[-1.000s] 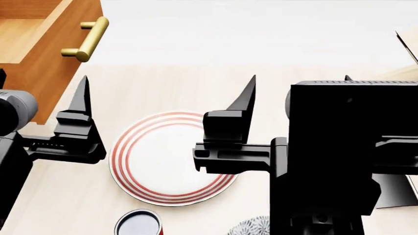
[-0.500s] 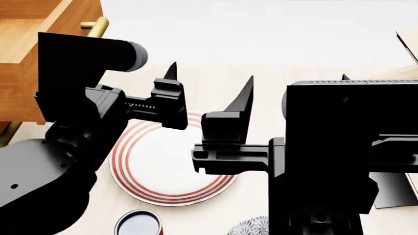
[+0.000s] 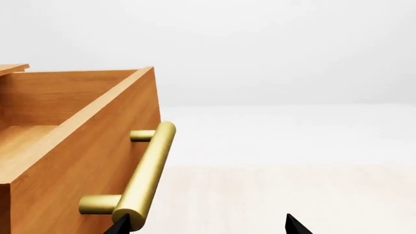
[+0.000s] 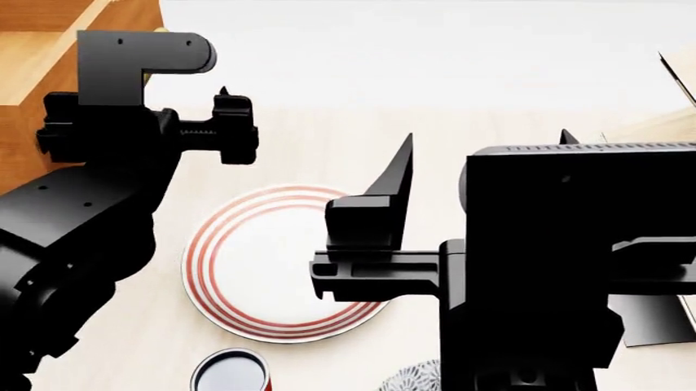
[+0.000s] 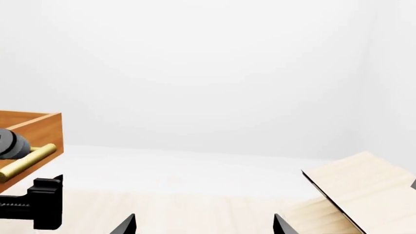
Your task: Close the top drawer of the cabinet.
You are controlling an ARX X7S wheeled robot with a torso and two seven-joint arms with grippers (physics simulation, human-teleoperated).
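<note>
A: Largest item?
B: The desk [image 4: 326, 147], pale wood, carrying everything. At the head view's upper left stands the cabinet [image 4: 22, 155], its top drawer [image 3: 78, 146] pulled out, brass handle [image 3: 146, 178] facing the room.

A: The arms?
B: The left pincer [image 3: 206, 225] sits just beside the handle's near end, tips spread, holding nothing; whether a tip touches the bar cannot be told. The right pincer [image 5: 202, 223] hangs over the desk's middle, tips likewise apart and empty.

A: Smaller things?
B: A red-ringed plate [image 4: 261, 269] lies between the arms; a red cup [image 4: 231, 371] lies nearer the robot. Plywood boards [image 5: 357, 190] stand at the right.
</note>
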